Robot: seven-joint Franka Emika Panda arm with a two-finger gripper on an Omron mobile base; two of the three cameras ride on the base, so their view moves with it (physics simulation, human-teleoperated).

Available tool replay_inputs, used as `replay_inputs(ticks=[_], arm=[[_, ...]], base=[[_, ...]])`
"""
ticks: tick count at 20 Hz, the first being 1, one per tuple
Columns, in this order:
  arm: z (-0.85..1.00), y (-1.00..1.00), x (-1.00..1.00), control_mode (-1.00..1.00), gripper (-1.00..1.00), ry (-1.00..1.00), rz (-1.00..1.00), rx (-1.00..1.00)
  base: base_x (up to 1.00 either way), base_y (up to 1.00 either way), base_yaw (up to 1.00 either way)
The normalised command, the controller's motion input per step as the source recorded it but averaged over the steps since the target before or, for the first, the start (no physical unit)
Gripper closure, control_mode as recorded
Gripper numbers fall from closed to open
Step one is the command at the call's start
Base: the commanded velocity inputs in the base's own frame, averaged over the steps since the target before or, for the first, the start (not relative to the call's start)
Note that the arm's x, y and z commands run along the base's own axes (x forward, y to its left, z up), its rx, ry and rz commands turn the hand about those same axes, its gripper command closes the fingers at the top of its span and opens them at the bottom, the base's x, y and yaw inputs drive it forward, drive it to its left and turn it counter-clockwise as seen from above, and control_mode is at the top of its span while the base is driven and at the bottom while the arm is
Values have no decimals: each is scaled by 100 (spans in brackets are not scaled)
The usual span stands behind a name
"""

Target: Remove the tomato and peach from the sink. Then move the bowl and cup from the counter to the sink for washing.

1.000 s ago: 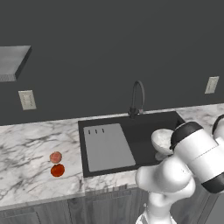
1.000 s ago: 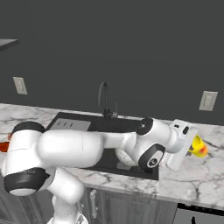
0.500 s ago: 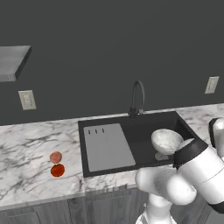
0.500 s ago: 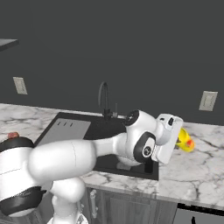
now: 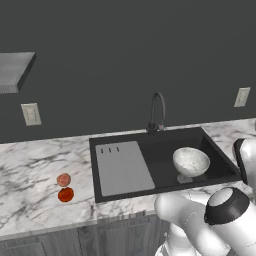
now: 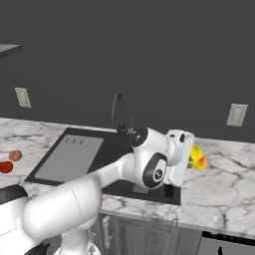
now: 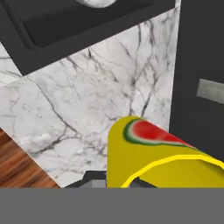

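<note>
Tool [image 6: 191, 158] is clamping the cup [image 6: 197, 157], jaws drawn in tight on it, holding it up over the desk [image 6: 224, 184] just right of the sink [image 5: 160, 162]. In the hand view the cup [image 7: 148, 157] is lying across the lower frame, yellow body with a watermelon print, marble below it and the sink's black corner at top left.

Bowl [image 5: 190, 161] is sitting in the right part of the sink, near the front wall. Tomato [image 5: 65, 194] and peach [image 5: 63, 179] are lying on the desk left of the sink, just beside each other. So the cup looks like the last item.

For the carry: arm should be swinging the cup left over the rim, high enough to clear the sink edge, then lowering into bare basin floor beside the bowl, not onto it. Best releasing low so the cup isn't tipping or rolling. Faucet [image 5: 157, 112] is at the back; approach path should be staying forward of it.
</note>
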Motion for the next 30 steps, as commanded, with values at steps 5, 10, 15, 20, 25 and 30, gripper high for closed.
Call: replay_inputs(ticks=[5, 10, 15, 20, 25, 30], arm=[[14, 24, 2, -100, 100, 5, 12, 8], [18, 23, 4, -100, 100, 13, 10, 14], [17, 26, 3, -100, 100, 17, 10, 16], [8, 29, 2, -100, 100, 18, 10, 18], [0, 33, 11, -100, 100, 13, 13, 18], [0, 29, 15, -100, 100, 2, 16, 16]], base=[[0, 0, 0], [0, 0, 0], [0, 0, 0], [0, 0, 0], [0, 0, 0], [0, 0, 0]])
